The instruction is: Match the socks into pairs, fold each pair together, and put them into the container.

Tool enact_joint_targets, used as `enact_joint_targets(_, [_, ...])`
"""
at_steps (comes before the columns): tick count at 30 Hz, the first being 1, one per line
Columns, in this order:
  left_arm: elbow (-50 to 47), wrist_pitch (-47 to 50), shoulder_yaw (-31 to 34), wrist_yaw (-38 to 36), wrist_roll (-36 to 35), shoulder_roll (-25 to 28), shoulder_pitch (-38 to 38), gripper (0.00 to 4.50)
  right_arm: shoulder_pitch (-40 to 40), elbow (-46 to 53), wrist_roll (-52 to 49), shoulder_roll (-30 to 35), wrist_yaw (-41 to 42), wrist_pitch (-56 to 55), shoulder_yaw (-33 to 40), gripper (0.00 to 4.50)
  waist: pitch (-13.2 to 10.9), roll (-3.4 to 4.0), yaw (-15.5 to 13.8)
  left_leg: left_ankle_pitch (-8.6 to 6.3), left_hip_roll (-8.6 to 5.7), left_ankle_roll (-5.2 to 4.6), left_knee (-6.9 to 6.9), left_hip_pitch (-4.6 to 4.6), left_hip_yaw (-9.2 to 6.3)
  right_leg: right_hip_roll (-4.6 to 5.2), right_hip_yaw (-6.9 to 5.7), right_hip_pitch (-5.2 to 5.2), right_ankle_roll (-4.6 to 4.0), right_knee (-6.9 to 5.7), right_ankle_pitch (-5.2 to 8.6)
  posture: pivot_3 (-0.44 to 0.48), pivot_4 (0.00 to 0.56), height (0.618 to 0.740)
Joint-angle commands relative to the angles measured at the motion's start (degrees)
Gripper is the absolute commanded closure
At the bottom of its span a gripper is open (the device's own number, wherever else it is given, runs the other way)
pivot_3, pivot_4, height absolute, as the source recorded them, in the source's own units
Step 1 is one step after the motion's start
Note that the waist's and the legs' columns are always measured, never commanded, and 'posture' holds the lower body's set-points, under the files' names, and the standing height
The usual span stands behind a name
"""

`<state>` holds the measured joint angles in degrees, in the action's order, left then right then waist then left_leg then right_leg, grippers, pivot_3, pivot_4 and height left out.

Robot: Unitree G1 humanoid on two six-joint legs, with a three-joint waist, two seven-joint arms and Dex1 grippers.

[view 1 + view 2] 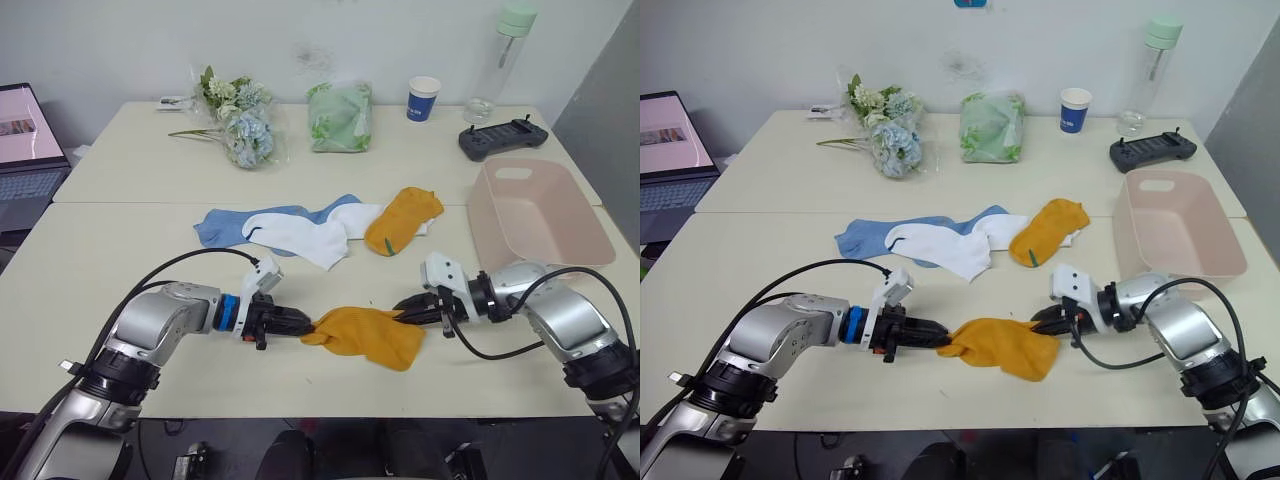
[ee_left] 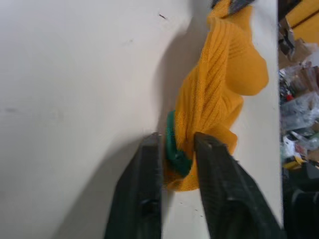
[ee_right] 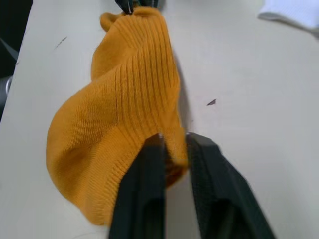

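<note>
Right now the basin (image 1: 540,215) sits at the table's (image 1: 120,260) right side w/ nothing in it that I can see; the cup (image 1: 424,98) stands at the far edge, its inside not visible. Sock count: 2 yellow, one stretched near the front edge (image 1: 368,335), the other (image 1: 402,220) lying mid-table; white socks (image 1: 305,235) and blue socks (image 1: 225,226) overlap in a heap just left of that second yellow, so 2 of each can't be confirmed. Left gripper (image 1: 305,322) has its fingers nearly closed, pinching the near yellow sock's left end; right gripper (image 1: 408,312) is likewise nearly closed, nipping the sock's right end, so the sock spans between them on the tabletop. Left wrist view shows what the head views don't: a green band (image 2: 174,147) at the pinched end, squeezed between the black fingers (image 2: 142,194). Right wrist view shows the ribbed cuff edge caught between its fingers (image 3: 149,189), plus the other gripper's tips at the sock's far end. Head views add a green bundle (image 1: 340,115), flowers (image 1: 240,120), a bottle (image 1: 505,60), a controller (image 1: 503,138) and a laptop (image 1: 30,150) at left.
</note>
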<state>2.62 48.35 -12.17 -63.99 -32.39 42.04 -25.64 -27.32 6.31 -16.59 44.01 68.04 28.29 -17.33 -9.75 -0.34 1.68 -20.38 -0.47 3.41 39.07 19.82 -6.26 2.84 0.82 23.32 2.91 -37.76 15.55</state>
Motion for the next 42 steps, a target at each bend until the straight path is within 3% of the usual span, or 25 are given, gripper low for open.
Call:
enact_joint_targets(1, [2.9, -2.7, 6.7, 2.2, 0.3, 0.0, -1.9, 1.98, -0.1, 0.4, -0.5, 0.9, -2.4, -0.2, 5.4, 2.36, 0.0, 0.0, 0.0, 0.01, 0.0, -0.01, 0.0, -0.01, 0.0, 0.0, 0.0, 0.0, 0.0, -0.05, 0.0, 0.0, 0.15, 0.74])
enact_joint_targets(7, [-3.3, -0.4, 14.8, 4.8, -3.7, -0.1, 3.7, 0.17, 6.4, 5.9, -5.8, 2.6, -4.8, 8.0, 12.9, 0.26, 0.0, 0.0, 0.0, 0.02, 0.02, -0.01, -0.02, 0.0, 0.01, 0.01, 0.01, 0.01, 0.0, 0.0, 0.0, 0.0, 0.15, 0.74])
enact_joint_targets(15, [-20.3, 3.6, 16.6, 9.4, -7.1, -0.1, 16.7, 0.17, 17.8, 14.4, -8.6, 4.7, -7.4, 11.5, 16.9, 0.26, 0.0, 0.0, -0.1, 0.05, 0.0, -0.08, -0.03, -0.02, 0.02, 0.25, 0.08, -0.02, 0.04, -0.07, 0.02, 0.0, 0.15, 0.74])
enact_joint_targets(19, [-21.0, 2.6, 16.3, 16.5, -5.2, -4.8, 20.8, 0.17, 22.8, 16.2, -8.0, 2.8, -9.5, 10.2, 15.7, 0.26, 0.0, 0.0, -0.1, 0.12, -0.07, -0.34, -0.06, -0.16, 0.02, 0.18, 0.04, -0.14, 0.03, -0.26, 0.01, 0.0, 0.15, 0.74])
enact_joint_targets(25, [-21.3, 2.7, 15.7, 19.4, -5.3, -7.2, 22.5, 0.17, 25.7, 16.5, -7.8, 1.8, -10.9, 9.1, 15.3, 0.26, 0.1, 0.0, -0.1, 0.2, -0.08, -0.32, -0.04, -0.2, 0.02, 0.14, 0.06, -0.17, 0.01, -0.33, -0.07, 0.0, 0.15, 0.74])
enact_joint_targets(26, [-20.5, 2.7, 16.0, 20.2, -5.0, -7.6, 22.2, 0.14, 25.5, 16.5, -8.1, 1.4, -11.3, 9.4, 15.3, 0.54, 0.1, 0.0, -0.1, 0.2, -0.09, -0.32, -0.04, -0.23, 0.02, 0.13, 0.06, -0.2, 0.01, -0.33, -0.08, 0.0, 0.15, 0.74])
enact_joint_targets(29, [-19.1, 2.5, 16.2, 20.7, -5.1, -8.2, 21.4, 0.68, 24.0, 15.8, -8.9, -0.3, -13.0, 10.8, 15.4, 1.07, 0.1, 0.0, -0.1, 0.21, -0.09, -0.32, -0.04, -0.25, 0.01, 0.13, 0.05, -0.22, 0.0, -0.33, -0.08, 0.0, 0.15, 0.74])
enact_joint_targets(39, [-19.7, 3.0, 15.0, 21.4, -5.9, -9.2, 20.8, 3.55, 20.8, 15.9, -10.5, -1.0, -12.8, 13.4, 14.5, 4.42, 0.1, 0.0, -0.1, 0.31, -0.1, -0.14, -0.07, -0.13, 0.01, 0.14, 0.05, -0.13, 0.0, -0.23, -0.08, 0.0, 0.15, 0.74])
enact_joint_targets(42, [-20.2, 2.8, 14.9, 21.4, -6.6, -9.9, 20.6, 4.46, 20.5, 16.5, -11.2, -0.8, -12.6, 14.2, 14.7, 4.5, 0.1, 0.0, -0.1, 0.31, -0.09, -0.14, -0.08, -0.1, 0.02, 0.15, 0.05, -0.11, 0.0, -0.21, -0.08, 0.0, 0.15, 0.74])
